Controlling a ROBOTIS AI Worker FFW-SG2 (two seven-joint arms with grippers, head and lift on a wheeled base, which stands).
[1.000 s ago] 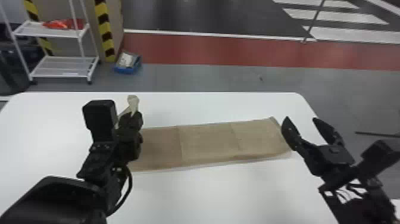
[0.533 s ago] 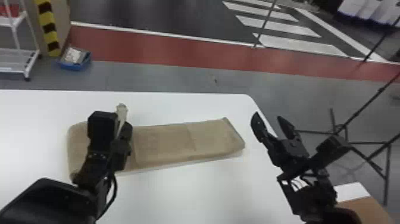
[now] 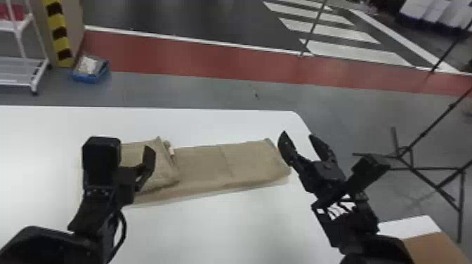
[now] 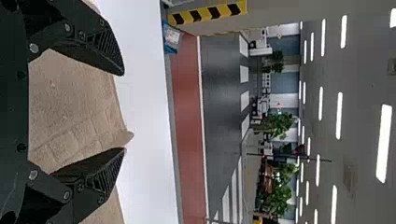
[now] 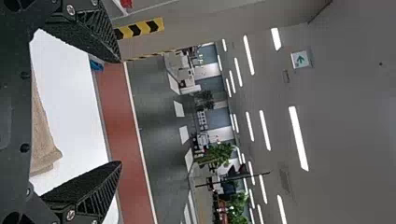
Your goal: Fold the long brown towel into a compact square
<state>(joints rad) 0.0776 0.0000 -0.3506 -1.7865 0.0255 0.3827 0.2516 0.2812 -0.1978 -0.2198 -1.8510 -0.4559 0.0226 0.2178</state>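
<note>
"A grey floor (image 3: 196, 91) with a flat red band (image 3: 196, 56) lies beyond this smooth white table (image 3: 217, 224). Where is your work?"

"The long brown cloth towel (image 3: 224, 165) lies flat on it, its long axis running left to right before me. A doubled brown flap (image 3: 159, 172) lies over the towel's left part."

"And your pincers?"

"My black two-fingered left gripper (image 4: 123, 111) is over the towel's left part, fingers spread wide, nothing pinched. My black two-fingered right gripper (image 3: 297, 134) is just beside the towel's right end, spread wide too, and empty."

"Which one is nearer for the next fold?"

"For the loose right end, the right one, I judge. That end lies to its left, so I'd bring those fingers leftward and down, take the edge, and carry it along the long axis toward the flap. The left could press the flap meanwhile; it might slip or spring open otherwise."

"Any label or writing?"

"A small pale tab (image 3: 171, 151) shows at the flap's far right edge, perhaps a label. I can't make out any writing on it, nor a brand on the towel."
</note>
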